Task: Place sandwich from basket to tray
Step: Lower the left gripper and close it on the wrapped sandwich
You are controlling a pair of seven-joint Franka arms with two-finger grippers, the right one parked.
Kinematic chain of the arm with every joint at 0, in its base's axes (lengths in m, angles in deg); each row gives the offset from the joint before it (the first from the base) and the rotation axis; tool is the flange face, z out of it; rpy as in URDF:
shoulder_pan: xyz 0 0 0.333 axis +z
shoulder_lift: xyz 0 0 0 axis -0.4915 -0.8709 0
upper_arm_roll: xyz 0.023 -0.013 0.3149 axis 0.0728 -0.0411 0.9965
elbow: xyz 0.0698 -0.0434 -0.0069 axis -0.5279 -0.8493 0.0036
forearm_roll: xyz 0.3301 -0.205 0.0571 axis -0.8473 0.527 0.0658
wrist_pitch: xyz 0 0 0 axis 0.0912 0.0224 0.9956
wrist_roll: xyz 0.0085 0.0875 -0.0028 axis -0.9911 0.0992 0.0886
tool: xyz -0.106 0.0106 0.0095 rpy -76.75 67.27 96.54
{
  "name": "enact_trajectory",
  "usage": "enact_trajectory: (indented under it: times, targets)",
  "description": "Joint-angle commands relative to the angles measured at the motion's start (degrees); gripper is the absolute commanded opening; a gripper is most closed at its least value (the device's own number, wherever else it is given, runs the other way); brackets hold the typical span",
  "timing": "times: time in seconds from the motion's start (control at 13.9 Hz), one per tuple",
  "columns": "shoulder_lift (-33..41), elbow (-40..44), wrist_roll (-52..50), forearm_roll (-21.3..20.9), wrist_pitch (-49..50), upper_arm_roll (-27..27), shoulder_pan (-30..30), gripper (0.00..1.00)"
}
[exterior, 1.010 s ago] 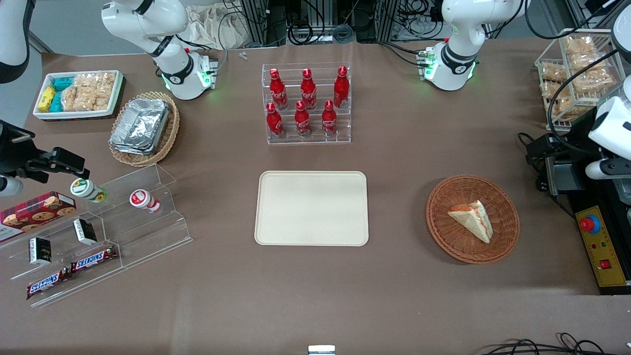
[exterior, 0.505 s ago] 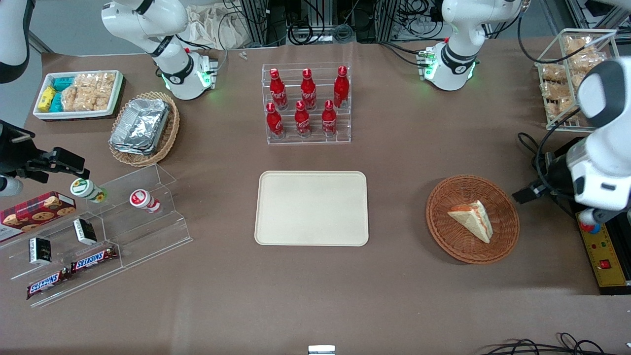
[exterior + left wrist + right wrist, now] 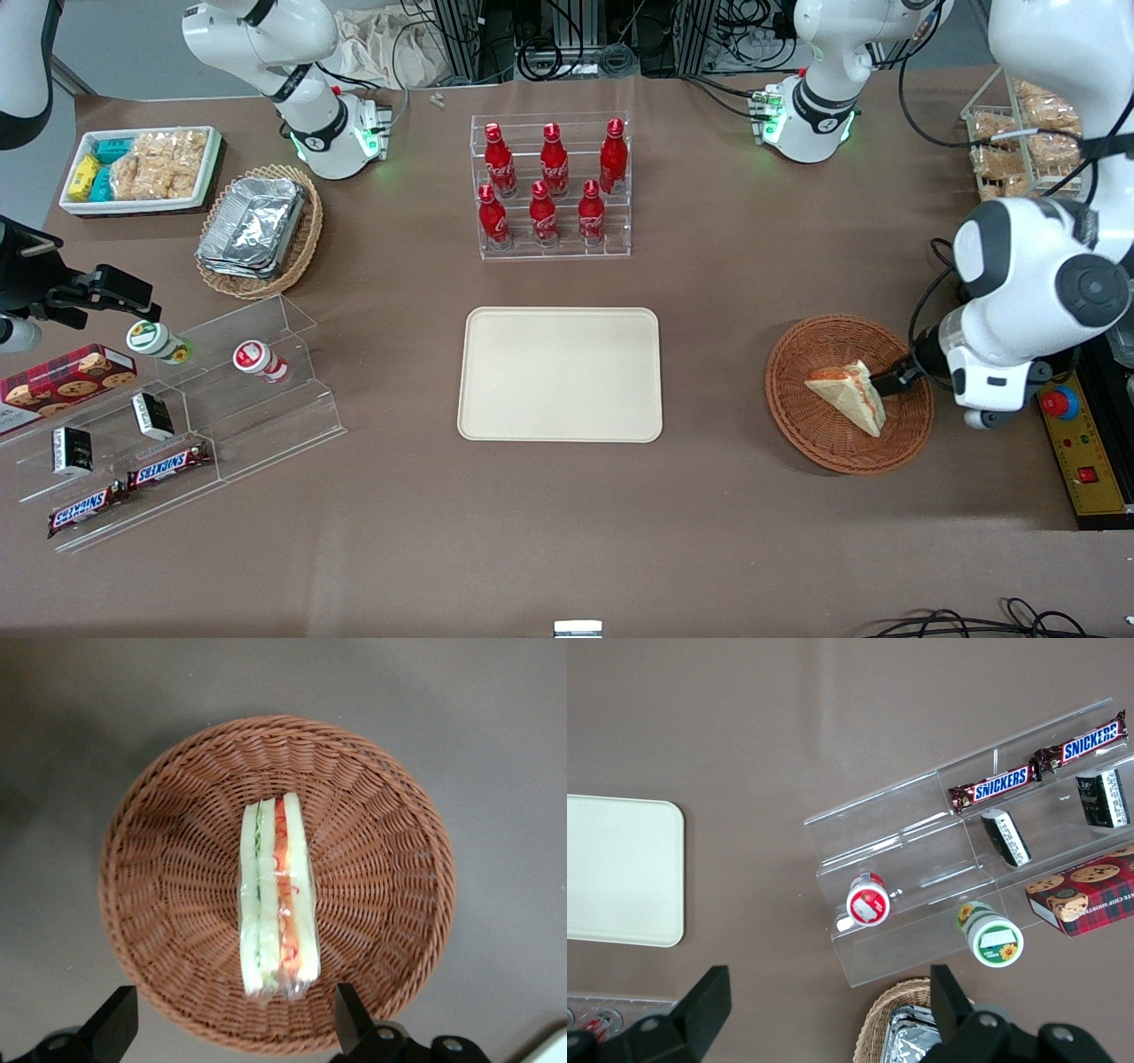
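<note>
The sandwich (image 3: 278,896) lies in the basket (image 3: 168,797), cut edge up, its long axis crossing between the fingers; the end effector (image 3: 232,1028) hovers above, spread wide, holding nothing.

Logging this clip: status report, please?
Gripper open, hovering above the basket. Sandwich lying in basket, not gripped. Tray bare, nothing lying between basket and tray.
</note>
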Motion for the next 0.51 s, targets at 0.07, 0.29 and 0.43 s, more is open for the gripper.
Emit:
enact_trajectory:
  times: [0.07,0.29,0.43]
  targets:
    - [-3.2,-0.1,-3.1,0.7,-3.7,-0.3,0.4,1.0]
    - [-5.6,-0.6,-4.7,2.6,-7.4,-0.3,0.0,1.0]
    - [-6.8,-0.6,-5.1,2.7,-8.4,-0.3,0.0,1.0]
